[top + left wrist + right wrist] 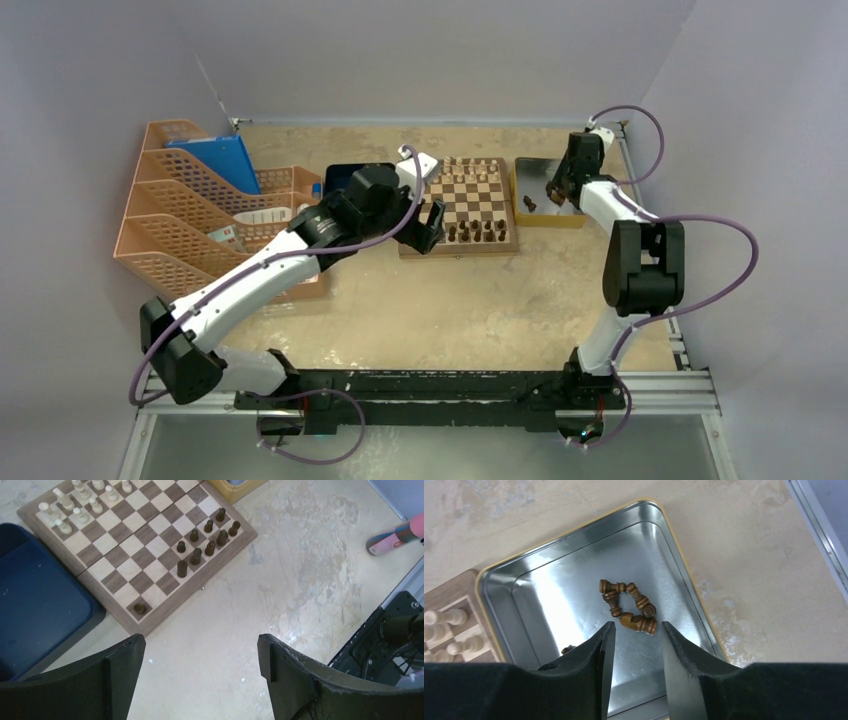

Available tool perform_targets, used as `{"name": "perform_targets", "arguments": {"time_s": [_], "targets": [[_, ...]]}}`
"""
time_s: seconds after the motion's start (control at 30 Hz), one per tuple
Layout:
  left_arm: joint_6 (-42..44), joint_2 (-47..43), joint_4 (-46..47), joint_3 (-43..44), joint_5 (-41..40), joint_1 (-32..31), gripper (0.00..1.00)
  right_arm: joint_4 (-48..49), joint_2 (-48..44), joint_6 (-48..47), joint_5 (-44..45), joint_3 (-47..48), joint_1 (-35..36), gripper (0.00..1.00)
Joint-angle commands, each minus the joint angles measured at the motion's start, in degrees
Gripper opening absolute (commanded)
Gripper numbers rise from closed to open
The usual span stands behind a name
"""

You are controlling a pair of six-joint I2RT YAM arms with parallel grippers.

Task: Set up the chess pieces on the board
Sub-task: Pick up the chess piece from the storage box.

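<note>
The chessboard point(470, 205) lies at the table's back middle, also in the left wrist view point(145, 555). Several dark brown chess pieces point(207, 535) stand along its near edge, and one stands alone at a corner point(140, 608). More dark pieces point(629, 605) lie tipped over in a cluster in the silver metal tray point(549, 595), and one point(568, 650) peeks out beside my finger. My right gripper point(636, 627) is open and empty, hovering just above that cluster. My left gripper point(200, 647) is open and empty above bare table beside the board's near left corner.
Light-coloured pieces point(80, 502) stand at the board's far side. A dark blue tray point(35, 595) lies left of the board. Orange mesh file racks point(200, 210) stand at the left. The metal tray point(545, 190) sits right of the board.
</note>
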Motion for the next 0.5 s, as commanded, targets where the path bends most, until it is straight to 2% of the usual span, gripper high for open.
{"name": "perform_targets", "arguments": {"time_s": [0.0, 0.07, 0.23, 0.47], "targets": [[0.29, -3.58, -7.64, -0.62, -0.26, 1.24, 0.84, -1.82, 0.51, -1.07, 2.46, 3.91, -0.27, 0.4], [-0.3, -3.84, -8.36, -2.13, 1.55, 3.81, 0.84, -1.89, 1.4, -1.12, 1.31, 4.41, -0.22, 0.39], [-4.61, -6.18, -6.68, -7.38, 14.66, 16.11, 0.85, -1.89, 3.5, -1.76, -2.46, 4.58, -3.44, 0.36], [-9.26, -8.73, -4.46, -10.72, 17.48, 21.35, 0.85, -1.64, 5.86, -2.07, -4.97, 6.42, -4.62, 0.35]]}}
